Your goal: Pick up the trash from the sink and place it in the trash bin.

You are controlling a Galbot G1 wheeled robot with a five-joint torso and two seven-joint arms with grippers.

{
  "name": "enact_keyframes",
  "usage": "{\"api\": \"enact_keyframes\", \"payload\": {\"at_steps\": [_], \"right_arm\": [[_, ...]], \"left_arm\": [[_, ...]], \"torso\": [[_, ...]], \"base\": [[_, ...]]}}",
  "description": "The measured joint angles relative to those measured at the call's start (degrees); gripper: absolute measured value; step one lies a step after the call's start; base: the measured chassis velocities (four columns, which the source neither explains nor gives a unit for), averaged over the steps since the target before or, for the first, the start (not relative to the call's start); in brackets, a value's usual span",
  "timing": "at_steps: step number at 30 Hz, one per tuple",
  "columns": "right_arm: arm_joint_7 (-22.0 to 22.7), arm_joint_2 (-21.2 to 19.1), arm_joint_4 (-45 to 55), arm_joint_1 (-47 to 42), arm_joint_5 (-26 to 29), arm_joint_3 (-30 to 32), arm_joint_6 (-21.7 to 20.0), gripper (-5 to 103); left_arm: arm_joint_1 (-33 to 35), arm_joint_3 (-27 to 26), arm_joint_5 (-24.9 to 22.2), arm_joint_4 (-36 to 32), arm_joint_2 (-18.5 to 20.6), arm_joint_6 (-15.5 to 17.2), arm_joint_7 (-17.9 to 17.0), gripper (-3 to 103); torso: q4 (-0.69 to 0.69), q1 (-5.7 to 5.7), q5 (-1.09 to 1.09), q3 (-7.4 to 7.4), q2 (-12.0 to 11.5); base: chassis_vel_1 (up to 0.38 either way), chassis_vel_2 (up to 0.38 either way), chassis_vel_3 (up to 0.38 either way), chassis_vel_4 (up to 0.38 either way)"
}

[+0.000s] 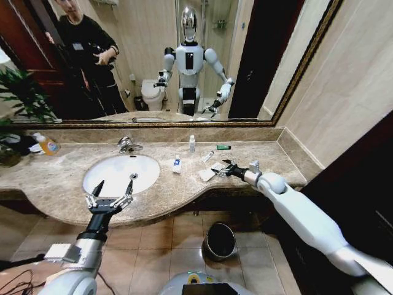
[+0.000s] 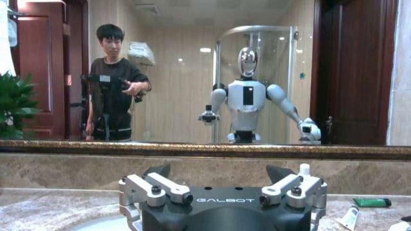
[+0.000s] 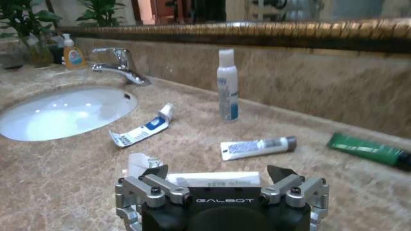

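My right tool [image 1: 220, 169] hovers wide open over flat white sachets [image 3: 215, 179] on the beige marble tabletop [image 1: 55, 178]; its wrist camera shows the squeezed white tube with blue label [image 3: 142, 131] beside the oval white sink [image 1: 121, 173]. My left tool [image 1: 110, 198] (also open, empty) waits at the tabletop's front edge. The dark round trash bin [image 1: 219, 241] sits on the floor.

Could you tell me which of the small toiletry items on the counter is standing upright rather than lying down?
The slim white spray bottle with a blue label, near the back wall right of the tap. The tubes, including the green tube, all lie flat.
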Motion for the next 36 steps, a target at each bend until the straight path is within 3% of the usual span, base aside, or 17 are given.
{"api": "enact_keyframes", "payload": {"at_steps": [10, 16, 21, 26, 36], "right_arm": [[-7.0, -0.3, -2.6, 0.6, 0.5, 2.3, -3.0, 100], [-7.7, -0.6, -2.3, -0.1, 0.4, 2.6, -2.6, 103], [-7.9, -0.2, -2.2, -0.7, -0.3, 2.6, -2.2, 91], [-7.1, 0.6, -2.8, -0.4, -0.8, 2.3, -1.8, 99], [-6.8, 2.8, -5.8, 1.7, -2.2, 1.2, -1.4, 100]], "left_arm": [[0.0, 0.0, 0.0, 0.0, 0.0, 0.0, 0.0, 100], [0.0, 0.0, 0.0, 0.0, 0.0, 0.0, 0.0, 100], [0.0, 0.0, 0.0, 0.0, 0.0, 0.0, 0.0, 100], [0.0, 0.0, 0.0, 0.0, 0.0, 0.0, 0.0, 100], [0.0, 0.0, 0.0, 0.0, 0.0, 0.0, 0.0, 100]], "torso": [[-0.01, 0.0, -0.01, 0.0, 0.0], [-0.01, 0.0, 0.0, 0.0, 0.0], [-0.01, 0.0, 0.0, 0.0, 0.0], [-0.01, 0.0, -0.01, 0.0, 0.0], [0.0, 0.0, -0.01, 0.0, 0.0]], "base": [[0.0, 0.0, 0.0, 0.0], [0.0, 0.0, 0.0, 0.0], [0.0, 0.0, 0.0, 0.0], [0.0, 0.0, 0.0, 0.0], [0.0, 0.0, 0.0, 0.0]]}}
